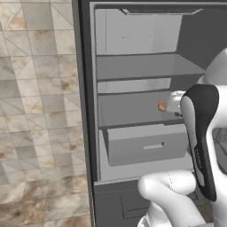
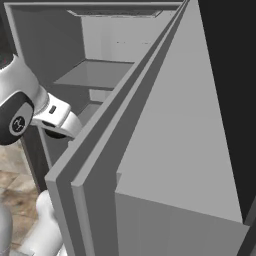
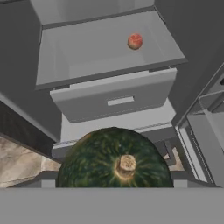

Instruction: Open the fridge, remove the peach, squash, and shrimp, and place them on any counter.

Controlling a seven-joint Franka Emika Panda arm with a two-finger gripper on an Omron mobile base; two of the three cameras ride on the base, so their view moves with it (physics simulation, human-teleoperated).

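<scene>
The fridge (image 1: 133, 66) stands open, its door (image 2: 165, 150) swung out to the right. The peach (image 3: 134, 41), a small orange-red ball, lies on the shelf above the drawer (image 3: 116, 94) and also shows as the peach (image 1: 162, 106) just left of my hand. The squash (image 3: 116, 164), dark green with a tan stem, hangs in the air in front of the fridge, close to the camera where my fingertips rise, between them. My gripper (image 1: 174, 103) is shut on it, with its jaws wide. The shrimp and the counter are out of view.
The open door's edge (image 2: 75, 190) stands close to the right of my arm (image 2: 55, 117). Beige tiled floor (image 1: 40, 111) lies left of the fridge. The upper shelves (image 1: 142, 66) are bare. A door bin (image 3: 210, 122) shows at the right.
</scene>
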